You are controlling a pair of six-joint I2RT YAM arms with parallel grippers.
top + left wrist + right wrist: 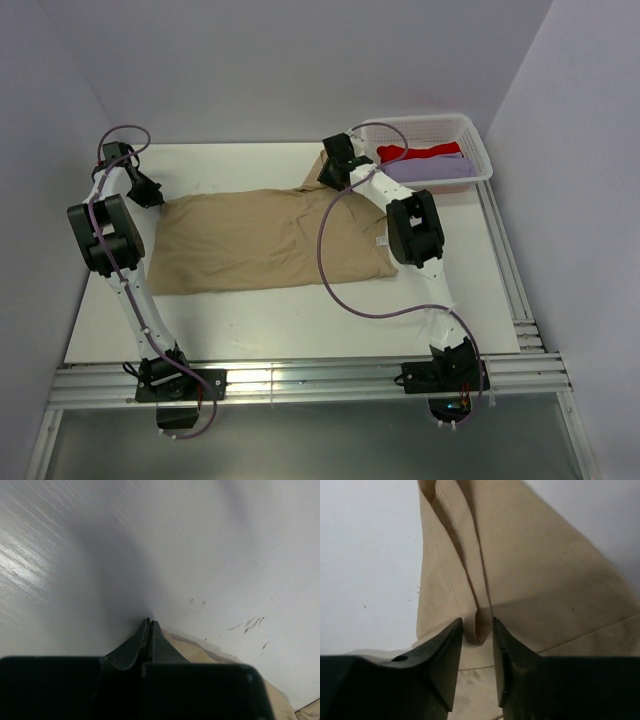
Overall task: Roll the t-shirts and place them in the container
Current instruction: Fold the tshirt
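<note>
Your tan t-shirt (250, 240) lies spread flat across the middle of the table (300, 310), neck end toward the right, not yet rolled. Your right gripper (478, 625) is down on the far sleeve, jaws part-way apart and straddling a raised fold of tan cloth. The fold sits between the fingers (445, 655) but doesn't look pinched yet. That spot makes sense to me: you'd want the sleeve tucked in over the body before any roll starts.

Your left gripper (149, 624) is at the opposite, hem end, clenched tight with its tips on the tabletop just beside the shirt's edge. I can't tell whether any fabric is caught in it, though it looks placed to anchor or lift that hem.

The red tee (420, 152) and the lavender tee (430, 170) wait in the white basket (478, 150) at the far right.

As for writing — there's only a small white label (381, 241) near the neck, too small to read.
</note>
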